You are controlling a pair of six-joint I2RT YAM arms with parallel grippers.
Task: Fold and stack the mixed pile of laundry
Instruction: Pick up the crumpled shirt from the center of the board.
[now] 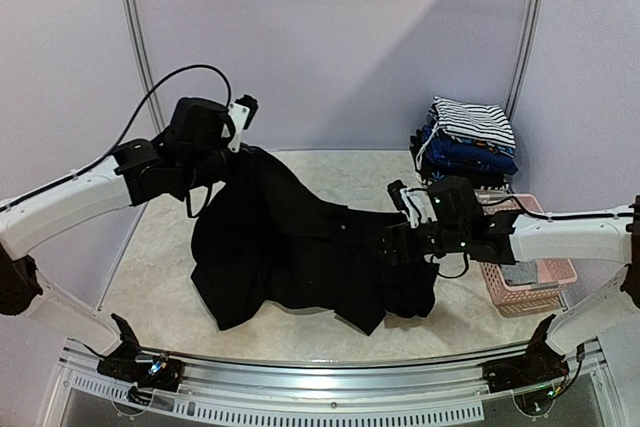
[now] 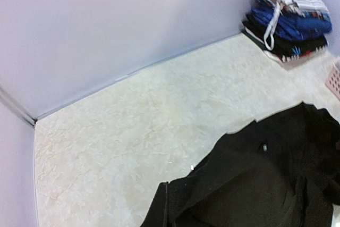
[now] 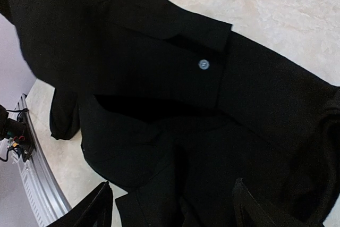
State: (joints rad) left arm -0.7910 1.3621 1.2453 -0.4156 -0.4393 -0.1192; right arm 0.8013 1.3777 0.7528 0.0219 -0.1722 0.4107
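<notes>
- We see the table with the black garment spread across its middle, long axis running from the far left down to the near right
- The stack of folded clothes sits in the far right corner, a striped piece on top, well apart from the garment
- The pink basket stands on the right and holds a grey cloth (we can make out nothing else inside)
- The left gripper is closed and raised; the garment's far left corner climbs up to it, so we judge it pinched there
- The right gripper hangs just over the garment's right end with its jaws wide and nothing between them; the fabric lies right below, so this arm is the nearer one for the second hold
- A small pale button shows on the cloth ahead of those jaws
</notes>
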